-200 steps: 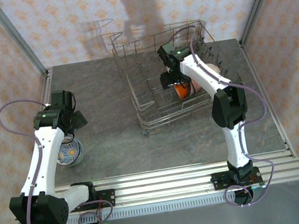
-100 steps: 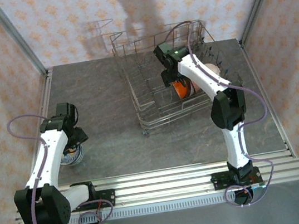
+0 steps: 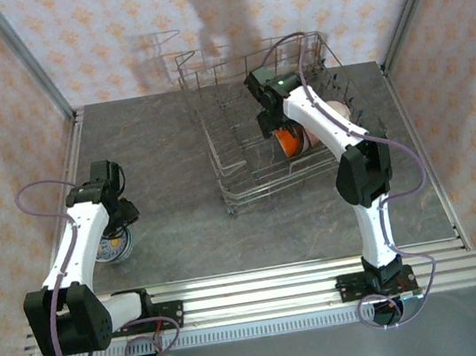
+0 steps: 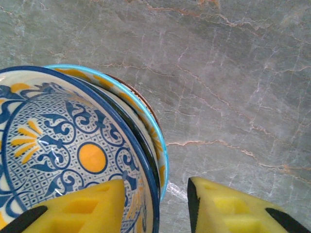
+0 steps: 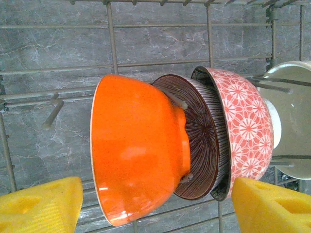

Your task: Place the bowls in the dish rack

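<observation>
While part of the load waits outside it, a stack of bowls [image 3: 112, 246] sits near the left edge of the grey, marble-veined surface [image 3: 183, 231], well apart from the dish rack [image 3: 204, 134]. The left hand [image 3: 120, 212] is poised over the stack with its jaws part-way apart across the top bowl [image 4: 73, 141]. One yellow foam pad [image 4: 82, 208] lies over the glazed inside and the other outside the wall, with bare surface showing between that pad and the rim, so nothing is pinched yet. This top bowl is round and glossy, with a dark blue rim and a blue-and-yellow pattern, and it nests in a bowl with a light blue rim [image 4: 158, 145]. Such glazed ceramic is likely stiff, fairly heavy for its size, slick and easily chipped. The thin rim, taken wall between pads, looks the sound place to hold, and the lift should be straight up so the bowl below stays put. The wire rack, grey metal with upright tines and raised sides, stands toward the far right corner of the surface. The right hand [image 3: 268, 124] hangs inside it, jaws wide and holding nothing. Below it four bowls stand on edge between the tines: a bright orange bowl [image 5: 136, 145], a brown-lined bowl [image 5: 204, 145], a pink floral bowl [image 5: 248, 126] and a pale plain bowl [image 5: 291, 121].
</observation>
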